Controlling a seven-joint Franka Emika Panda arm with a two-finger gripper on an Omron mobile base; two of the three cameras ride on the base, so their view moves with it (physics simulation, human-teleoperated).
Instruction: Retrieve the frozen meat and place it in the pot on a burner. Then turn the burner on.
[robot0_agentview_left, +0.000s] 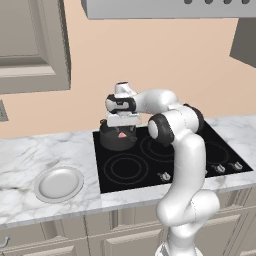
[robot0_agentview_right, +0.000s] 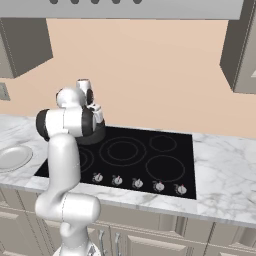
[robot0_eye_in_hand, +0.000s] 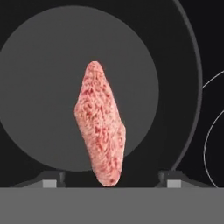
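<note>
Pinkish meat (robot0_eye_in_hand: 101, 127) rests on the pot (robot0_agentview_left: 117, 138) floor. I see my tool (robot0_eye_in_hand: 112, 179) spread open, fingertips (robot0_eye_in_hand: 49, 183) clear of it.

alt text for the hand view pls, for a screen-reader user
A pinkish-red slab of frozen meat stands on end between the claw's spread fingertips, on the grey floor of the dark pot seen from straight above. Thin white burner rings on the black cooktop show at the right edge.
</note>
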